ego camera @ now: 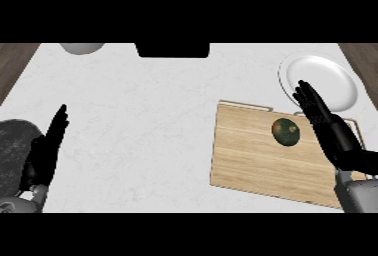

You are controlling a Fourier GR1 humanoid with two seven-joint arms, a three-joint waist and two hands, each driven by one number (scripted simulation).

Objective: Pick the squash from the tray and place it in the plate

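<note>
Reaching for the squash [286,132] looks to be the step in hand, with nothing grasped yet. The squash, dark green and rounded, lies on the wooden tray [251,165], midway across the tray's far half, and the tray itself sits on the right half of the table [148,130]. The white plate [332,75] rests just beyond the tray, near the table's far right corner.

The right hand [336,137] hangs over the tray's right edge, just beside the squash but apart from it. Its fingers [310,102] are straight and spread upward, their tips overlapping the plate's near rim in this view; they hold nothing and touch nothing that can be seen.

By my judgement the next move calls for the hand to shift left and lower until the squash sits between thumb and fingers, then curl round it. A round squash may roll on the smooth wood if nudged sideways first, so the approach is best made from above. After that comes only a short carry toward the far right corner, since the plate is so near.

The left hand [48,145] rests near the table's left edge, fingers straight and up, holding nothing.
</note>
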